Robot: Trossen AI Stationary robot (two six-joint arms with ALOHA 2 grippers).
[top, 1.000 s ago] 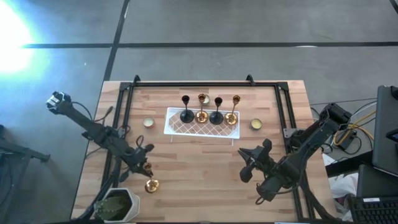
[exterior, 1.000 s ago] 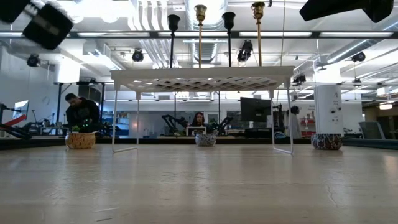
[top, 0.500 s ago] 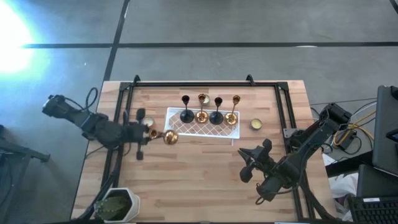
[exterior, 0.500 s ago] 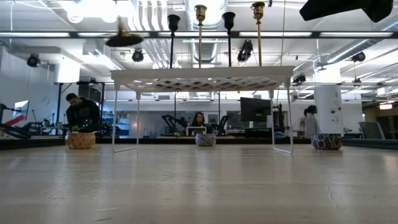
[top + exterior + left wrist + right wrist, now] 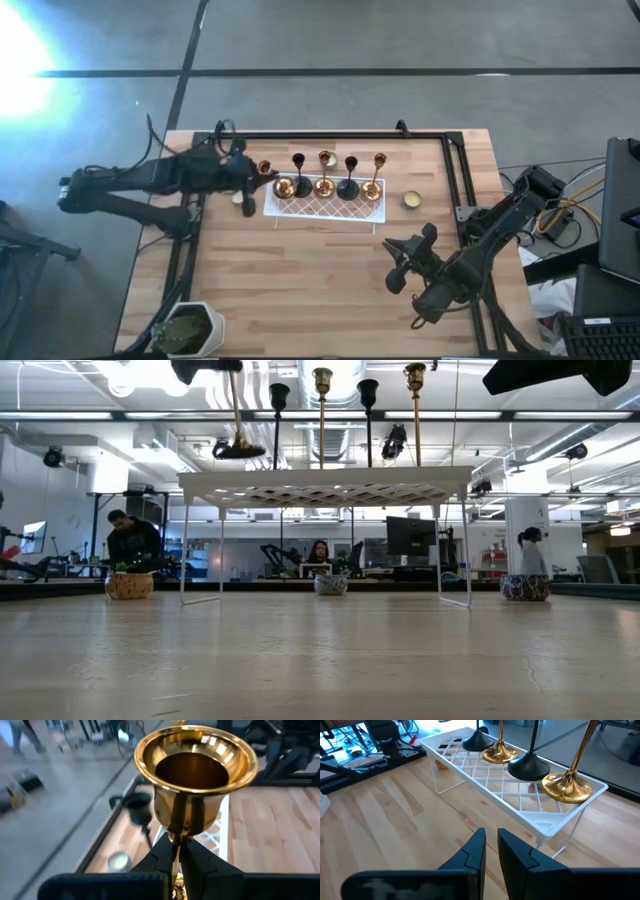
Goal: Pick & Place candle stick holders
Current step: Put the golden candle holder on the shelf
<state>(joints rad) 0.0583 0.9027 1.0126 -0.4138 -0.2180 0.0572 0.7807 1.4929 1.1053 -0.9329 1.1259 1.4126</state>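
Note:
A white lattice tray (image 5: 325,207) stands at the table's far middle. On it several candle stick holders (image 5: 347,187) stand upright on their round bases, black and gold in turn. My left gripper (image 5: 254,172) reaches in from the table's left, shut on another gold holder (image 5: 276,180). That holder's base (image 5: 238,450) hangs just above the tray's left end. My right gripper (image 5: 398,258) waits over the table's near right, pointing toward the tray (image 5: 520,800). Its fingers (image 5: 475,852) stand close together with nothing between them. My left gripper pinches the gold holder's thin stem (image 5: 176,839) between its two fingers, just below the top cup (image 5: 196,767). The fingers come nearly level from the table's left and lie across the stem. The holder hangs about upright, base down, clear of the tray.
Pale tealight candles sit on the table at either end of the tray (image 5: 411,200) (image 5: 117,861). A white pot with a plant (image 5: 190,328) stands at the near left corner. A black frame rail (image 5: 300,135) runs along the table's far and side edges. People show in the room beyond.
My left gripper has carried the gold holder from the table's near left, beside the plant pot, up and toward the far edge and the right, to the tray's left end. The holder has swung about upright, base down. The gripper has stayed shut on it.

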